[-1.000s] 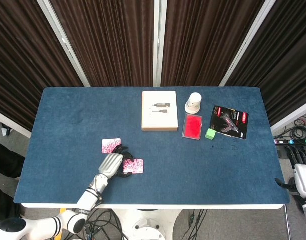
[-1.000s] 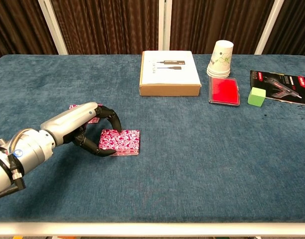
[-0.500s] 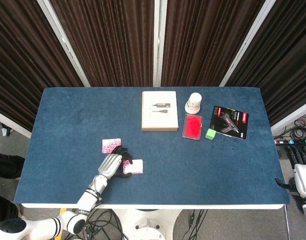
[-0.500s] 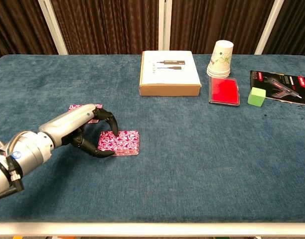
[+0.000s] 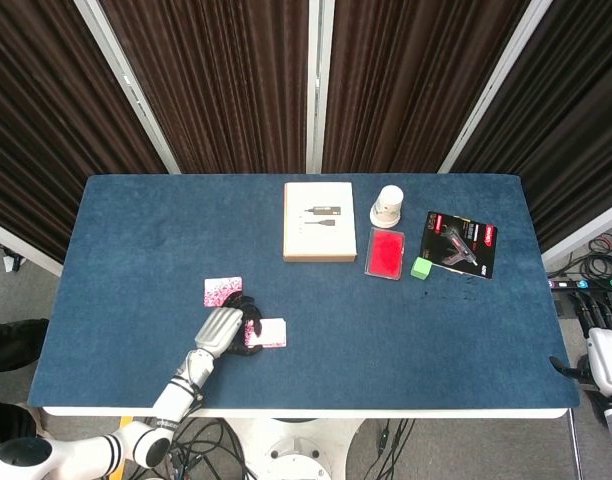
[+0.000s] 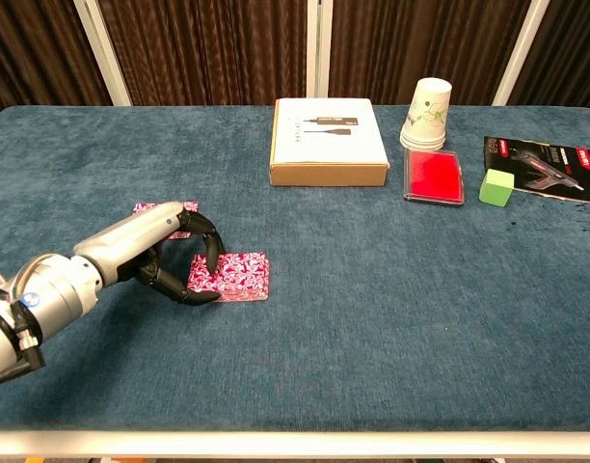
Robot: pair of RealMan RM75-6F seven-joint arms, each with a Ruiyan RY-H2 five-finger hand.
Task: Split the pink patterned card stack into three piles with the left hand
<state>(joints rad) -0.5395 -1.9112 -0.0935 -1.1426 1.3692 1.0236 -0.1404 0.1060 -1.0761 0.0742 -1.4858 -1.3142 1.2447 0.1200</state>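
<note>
The left hand [image 6: 174, 256] is shown at lower left of the chest view, reaching in from the lower-left corner over the blue bench [image 6: 372, 318]. Its fingers [image 6: 210, 253] are curled down onto the left end of the card stack [image 6: 235, 277], with the thumb at the near edge, so that the stack's end is gripped between them. The stack lies flat on the bench, left of centre and toward the near edge. A second pile [image 6: 165, 208] of the same pink cards lies just behind the hand, partly hidden by it; in the head view this pile [image 5: 223, 291] is seen above and left of the stack [image 5: 267, 333], apart from it.

The right hand [image 5: 608, 362] is seen only at the lower right edge of the head view, off the bench; how its fingers lie cannot be told.

Along the upper part of the chest view are ranged a box [image 6: 328, 140], paper cups [image 6: 427, 114], a red case [image 6: 433, 176], a green block [image 6: 496, 187] and a black packet [image 6: 550, 165].
</note>
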